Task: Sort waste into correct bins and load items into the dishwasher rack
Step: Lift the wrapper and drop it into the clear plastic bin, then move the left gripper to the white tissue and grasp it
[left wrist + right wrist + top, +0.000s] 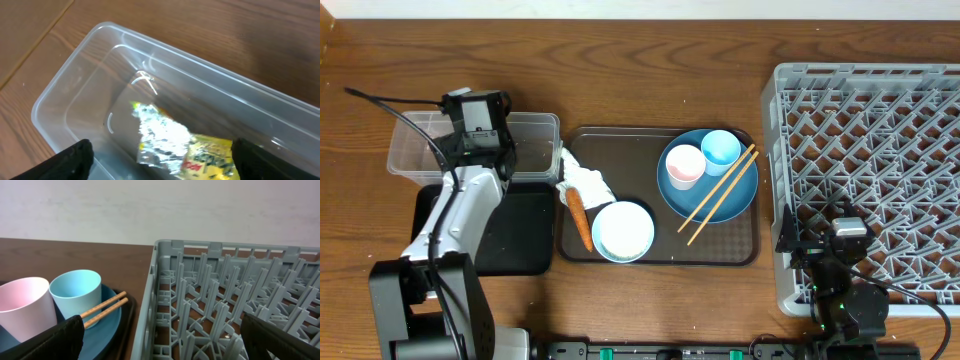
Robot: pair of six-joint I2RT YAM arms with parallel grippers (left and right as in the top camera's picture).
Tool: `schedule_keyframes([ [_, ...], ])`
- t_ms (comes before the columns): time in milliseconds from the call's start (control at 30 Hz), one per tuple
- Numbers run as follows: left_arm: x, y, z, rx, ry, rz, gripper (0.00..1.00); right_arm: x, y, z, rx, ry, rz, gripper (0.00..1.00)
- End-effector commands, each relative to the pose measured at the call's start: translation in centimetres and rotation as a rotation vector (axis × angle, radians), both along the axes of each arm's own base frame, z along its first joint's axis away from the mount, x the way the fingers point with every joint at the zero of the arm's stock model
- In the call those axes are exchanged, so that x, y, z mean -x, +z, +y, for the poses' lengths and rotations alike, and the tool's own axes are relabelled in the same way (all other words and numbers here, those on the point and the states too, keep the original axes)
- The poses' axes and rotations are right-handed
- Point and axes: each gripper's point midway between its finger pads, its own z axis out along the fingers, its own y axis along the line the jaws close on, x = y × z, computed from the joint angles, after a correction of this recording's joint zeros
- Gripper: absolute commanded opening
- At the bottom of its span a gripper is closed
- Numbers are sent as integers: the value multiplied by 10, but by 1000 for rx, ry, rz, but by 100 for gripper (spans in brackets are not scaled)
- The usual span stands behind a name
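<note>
The left gripper [162,162] hangs released over the clear tub [535,125], with the yellow wrapper [210,157] and what looks like foil [160,132] loose beneath. The carrot [580,218] lies to its right, long axis near-to-far. The right gripper [160,340], also spread, is farther off.

rack [865,180] grey, open lattice. plate [740,198] blue; pink cup [684,165] at its 10 o'clock, light blue cup [720,150] at 12. chopsticks [722,195] tan. carrot [580,220] orange. tissue [585,180] white. bowl [623,231] pale white-blue. tub [415,150] clear; wrapper [200,150] yellow-green, silver. table [650,60] brown, wood grain.
</note>
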Motion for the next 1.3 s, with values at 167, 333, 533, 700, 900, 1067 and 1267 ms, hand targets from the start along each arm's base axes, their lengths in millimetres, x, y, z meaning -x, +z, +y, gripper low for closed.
schedule_keyframes([
  [167,0,32,-23,-5,-52,-77,98,0,-2,-2,-14,-9,6,99],
  [333,1,53,-55,-2,-134,-121,100,0,-2,-2,-14,-10,6,99],
  [533,4,76,-97,8,-241,-169,99,0,-2,-2,-14,-10,6,99],
  [700,10,53,-151,160,-438,-86,99,0,-2,-2,-14,-9,6,99],
  [900,17,46,-208,348,-646,-59,100,0,-2,-2,-14,-10,6,99],
  [1067,21,44,-220,354,-678,-44,82,0,-2,-2,-14,-9,6,99],
  [1267,39,28,-222,357,-680,54,63,0,-2,-2,-14,-9,6,99],
])
